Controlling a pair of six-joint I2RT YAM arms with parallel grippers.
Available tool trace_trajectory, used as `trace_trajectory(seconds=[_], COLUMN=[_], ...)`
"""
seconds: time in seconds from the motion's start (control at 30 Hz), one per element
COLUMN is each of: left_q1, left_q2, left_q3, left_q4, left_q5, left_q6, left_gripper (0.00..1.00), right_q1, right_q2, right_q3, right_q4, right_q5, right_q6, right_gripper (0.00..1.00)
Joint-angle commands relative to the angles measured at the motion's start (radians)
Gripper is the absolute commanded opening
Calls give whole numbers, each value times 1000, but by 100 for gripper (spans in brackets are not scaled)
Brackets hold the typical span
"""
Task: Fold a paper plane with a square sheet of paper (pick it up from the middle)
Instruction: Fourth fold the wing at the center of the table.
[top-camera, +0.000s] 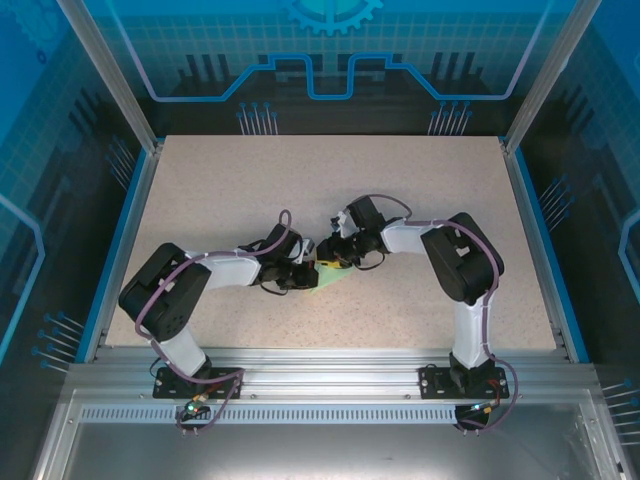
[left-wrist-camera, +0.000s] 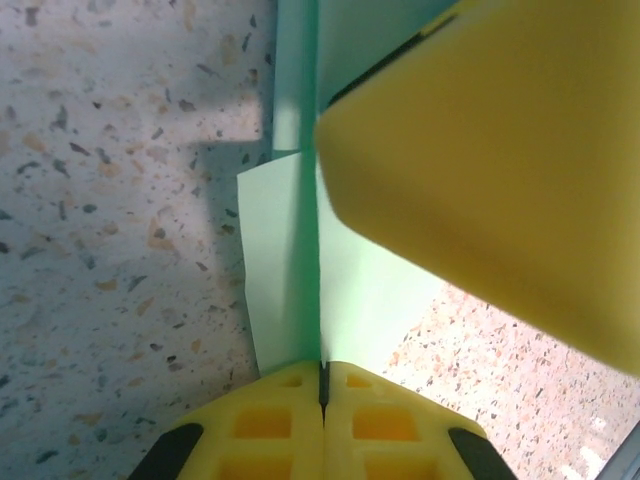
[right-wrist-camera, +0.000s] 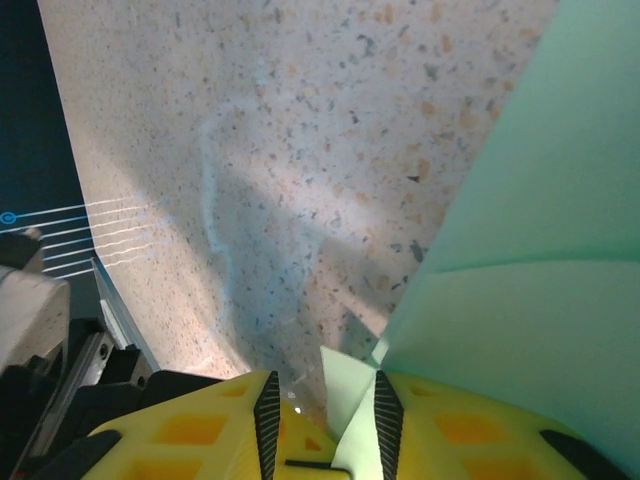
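Yellow fingertips of the left gripper (left-wrist-camera: 322, 372) are pressed together, pinching the raised crease of the folded paper sheet (left-wrist-camera: 283, 260).

Left arm (top-camera: 215, 268): low over the speckled table (top-camera: 230, 190), elbow bent, forearm angled inward to the centre.

Crease runs straight ahead of the closed tips, with the long axis pointing away from them. A pale mint flap drops to each side.

Ahead and to the right of those tips, a yellow finger (left-wrist-camera: 490, 180) of the right gripper (right-wrist-camera: 322, 388) overlaps the sheet.

Right arm (top-camera: 462, 262): folded inward, mirroring the left, wrist meeting it mid-table.

Right jaws are partly spread, with table visible between them. A small paper flap stands in the gap against one pad. The rest of the sheet rises beside that finger.
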Motion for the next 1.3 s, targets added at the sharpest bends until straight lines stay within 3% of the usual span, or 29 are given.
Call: trace_trajectory(seconds=[0.0,0.53,0.67,1.1,1.27], left_q1=[15,53,57,59,59], left_q2=[4,-7,-7,-18,-61], left_q3=[-32,-110,-111,-107,-108], left_q4=[37,132,135,119,91], left_q5=[30,81,85,92,87], left_q6=[-31,-90,-93,-86,-83], left_gripper=[0,0,0,0,11], right_q1=[2,-19,2,22,21], right_q2=[-50,-138,-102,48,74], right_q3=[10,-71,-34,21,13], right_q4=[-52,40,30,-7,-33], right_q5=[21,90,30,96,116], right_q6=[-32,20,0,-9,-24], right_gripper=[34,34,32,27,26])
